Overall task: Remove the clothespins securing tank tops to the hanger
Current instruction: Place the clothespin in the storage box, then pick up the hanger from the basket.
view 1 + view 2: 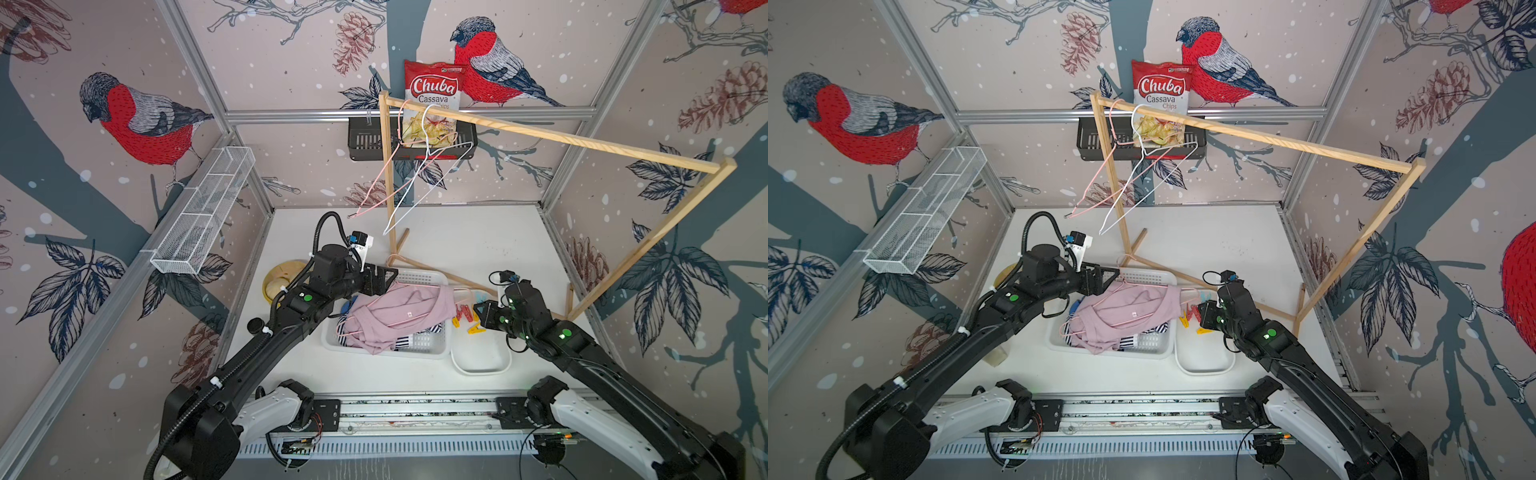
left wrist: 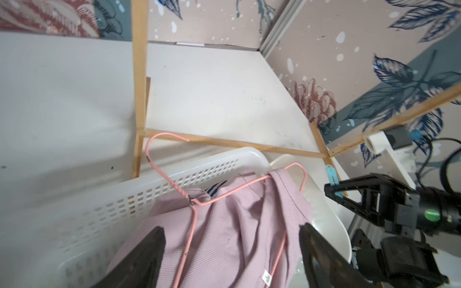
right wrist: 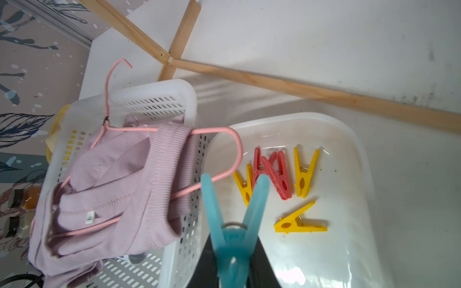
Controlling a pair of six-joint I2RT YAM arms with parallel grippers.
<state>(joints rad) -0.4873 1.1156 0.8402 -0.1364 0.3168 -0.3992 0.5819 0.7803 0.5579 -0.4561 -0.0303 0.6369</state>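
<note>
Chip bag (image 1: 1160, 89), "Chuba" in white on a red badge, "Cassava Chips" beneath it, small tag (image 3: 89, 217) on the mauve top (image 3: 112, 172), print too small to read

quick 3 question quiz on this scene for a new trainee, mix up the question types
1. True or false: the right end effector is shut on a teal clothespin.
2. How many yellow clothespins lie in the white tray? A) one B) three C) five
3. Fill in: the pink hanger and the pink tank top rest in the white ____.

Key: 1 true; 2 B; 3 basket
</note>
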